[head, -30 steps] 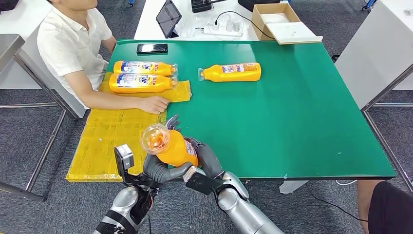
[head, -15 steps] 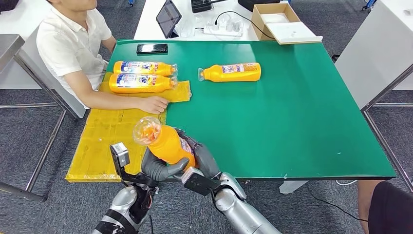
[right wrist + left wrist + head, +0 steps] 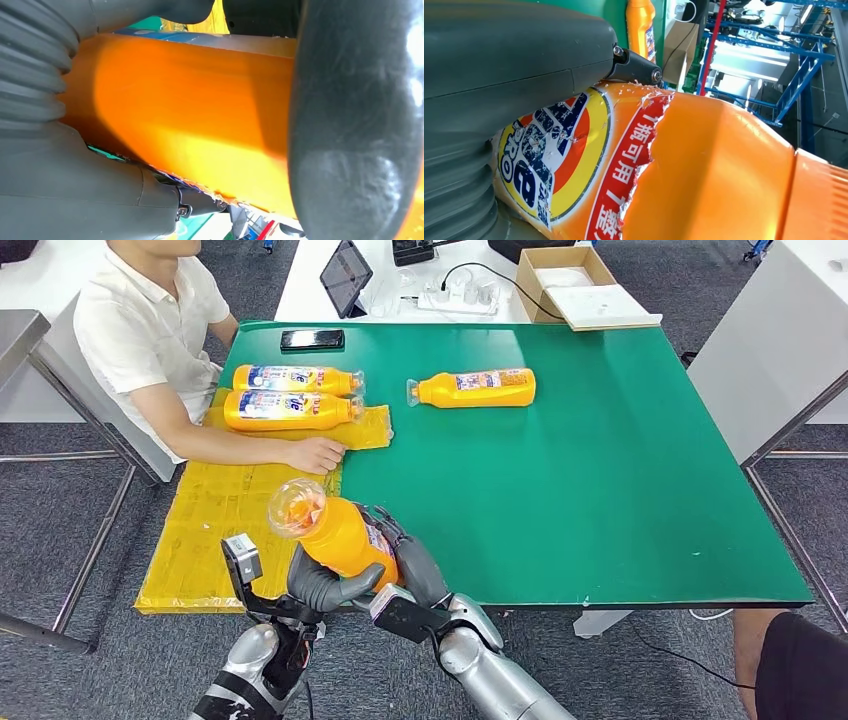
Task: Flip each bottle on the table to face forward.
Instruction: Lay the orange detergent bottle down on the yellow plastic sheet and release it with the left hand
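Left hand [image 3: 325,585] and right hand [image 3: 415,570] both wrap the orange bottle [image 3: 345,538], fingers closed round its lower body, held tilted above the near-left bench [image 3: 600,490] edge, clear cap pointing up and left. Looks rigid plastic, smooth and likely slippery, label torn; probably light to middling. Best taken round the mid body, as now. Three more bottles lie far: two [image 3: 290,395] on yellow sheet [image 3: 220,530] by a person's hand [image 3: 315,454], one [image 3: 475,388] further right.

Glossy orange plastic bottle [image 3: 345,537], torn paper label [image 3: 574,150]
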You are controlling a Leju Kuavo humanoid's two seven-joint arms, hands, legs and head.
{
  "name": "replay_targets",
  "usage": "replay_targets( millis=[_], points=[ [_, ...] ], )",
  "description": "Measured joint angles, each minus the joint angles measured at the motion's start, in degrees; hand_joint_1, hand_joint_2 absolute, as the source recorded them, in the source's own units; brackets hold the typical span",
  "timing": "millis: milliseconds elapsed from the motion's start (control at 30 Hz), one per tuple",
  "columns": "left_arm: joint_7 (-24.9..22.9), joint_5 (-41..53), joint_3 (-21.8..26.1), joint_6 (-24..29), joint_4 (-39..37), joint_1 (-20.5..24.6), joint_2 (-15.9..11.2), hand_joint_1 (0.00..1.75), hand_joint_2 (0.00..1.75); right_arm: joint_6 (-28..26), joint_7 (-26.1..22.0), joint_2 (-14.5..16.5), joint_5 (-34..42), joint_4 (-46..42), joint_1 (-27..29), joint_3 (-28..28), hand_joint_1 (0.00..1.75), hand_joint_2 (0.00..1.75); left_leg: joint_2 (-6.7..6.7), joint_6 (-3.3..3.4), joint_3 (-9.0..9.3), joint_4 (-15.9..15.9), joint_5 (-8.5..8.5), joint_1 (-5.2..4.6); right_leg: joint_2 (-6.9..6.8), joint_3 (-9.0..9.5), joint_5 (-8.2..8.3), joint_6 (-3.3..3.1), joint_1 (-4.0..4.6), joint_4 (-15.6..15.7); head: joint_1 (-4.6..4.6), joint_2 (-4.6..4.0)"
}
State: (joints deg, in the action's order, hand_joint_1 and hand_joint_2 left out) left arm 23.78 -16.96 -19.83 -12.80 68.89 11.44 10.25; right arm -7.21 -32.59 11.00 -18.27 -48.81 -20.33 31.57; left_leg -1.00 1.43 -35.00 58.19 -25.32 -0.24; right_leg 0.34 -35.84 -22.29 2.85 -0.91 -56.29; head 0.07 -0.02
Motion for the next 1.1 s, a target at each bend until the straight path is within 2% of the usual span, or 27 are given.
replay_targets(
  millis=[33,133,267,367,467,533,600,700,900,1000,1100],
  points=[
    [0.0,-0.09,0.03,0.01,0.02,-0.02,0.0,1.75,1.75,-0.01,0.0,0.01,0.02,0.0,0.0,0.01,0.0,1.31,0.0,0.0,0.0,0.0,0.0,0.0,0.0,0.0,0.0,0.0,0.0,0.0,0.0,0.0],
    [-0.34,-1.89,0.3,-0.28,0.15,-0.18,-0.01,1.75,1.75,-0.16,-0.08,0.03,0.22,-0.01,0.04,0.01,0.0,0.0,0.0,0.0,0.0,0.0,0.0,0.0,0.0,0.0,0.0,0.0,0.0,0.0,0.0,0.0],
    [-4.46,-5.94,1.56,1.83,0.09,0.1,-0.32,1.75,1.75,-1.54,-0.77,0.08,0.5,-0.51,0.92,0.01,0.0,0.0,0.0,0.0,0.0,0.0,0.0,0.0,0.0,0.0,0.0,0.0,0.0,0.0,0.01,0.0],
    [-5.65,-3.17,3.19,9.67,-1.65,1.76,-1.18,1.75,1.75,-3.93,-1.44,0.16,0.8,-1.5,2.09,-0.07,0.0,0.0,0.03,-0.01,0.0,0.0,0.01,0.01,0.0,-0.01,0.0,-0.01,0.01,0.0,0.0,0.0],
    [-2.95,8.15,5.01,21.64,-3.25,3.67,-2.71,1.75,1.75,-6.75,-2.39,0.18,0.24,-3.93,3.46,-0.13,0.0,0.0,0.12,-0.02,0.02,0.0,0.02,0.04,0.03,-0.05,0.02,-0.02,0.04,-0.01,-0.02,0.0],
    [-1.92,20.34,6.17,30.84,-3.09,4.5,-3.9,1.75,1.75,-8.33,-2.66,-0.02,-0.66,-6.12,4.93,-0.45,0.0,0.0,0.08,-0.04,0.01,0.0,0.03,0.09,0.02,-0.06,0.01,-0.03,0.08,-0.01,-0.01,0.0],
    [-2.57,31.87,7.17,36.43,-2.21,5.16,-5.09,1.75,1.75,-9.15,-2.75,-0.26,-1.19,-8.23,6.76,-1.17,0.0,0.0,0.02,-0.05,-0.01,0.0,0.04,0.13,0.0,-0.05,0.0,-0.03,0.11,-0.01,-0.01,0.0],
    [-4.2,40.21,8.22,35.82,-1.12,6.05,-6.61,1.75,1.75,-9.4,-2.85,-0.6,-1.07,-10.44,8.8,-2.69,0.0,0.0,0.03,-0.05,-0.03,0.0,0.03,0.12,0.01,-0.06,-0.01,-0.04,0.1,-0.01,-0.01,0.0],
    [-5.83,45.77,8.21,32.72,-0.34,8.01,-7.55,1.75,1.75,-9.11,-3.75,-1.15,0.94,-12.46,10.59,-6.03,0.0,0.0,0.03,-0.03,-0.04,0.0,0.02,0.09,0.01,-0.07,0.0,-0.03,0.08,0.03,0.0,0.0],
    [-8.35,49.15,7.49,31.83,-1.54,11.03,-7.64,1.75,1.75,-8.33,-4.07,-1.11,2.37,-12.52,10.66,-8.15,0.0,0.0,0.03,-0.03,-0.04,0.0,0.03,0.09,0.01,-0.07,0.02,-0.02,0.09,0.02,0.02,0.0],
    [-13.38,58.14,6.08,33.92,-6.14,16.18,-8.22,1.75,1.75,-7.26,-4.34,-0.86,2.82,-12.52,10.65,-9.55,0.0,0.0,0.08,-0.04,-0.01,0.01,0.04,0.1,0.02,-0.06,0.05,-0.01,0.1,0.0,0.0,0.0]
  ],
)
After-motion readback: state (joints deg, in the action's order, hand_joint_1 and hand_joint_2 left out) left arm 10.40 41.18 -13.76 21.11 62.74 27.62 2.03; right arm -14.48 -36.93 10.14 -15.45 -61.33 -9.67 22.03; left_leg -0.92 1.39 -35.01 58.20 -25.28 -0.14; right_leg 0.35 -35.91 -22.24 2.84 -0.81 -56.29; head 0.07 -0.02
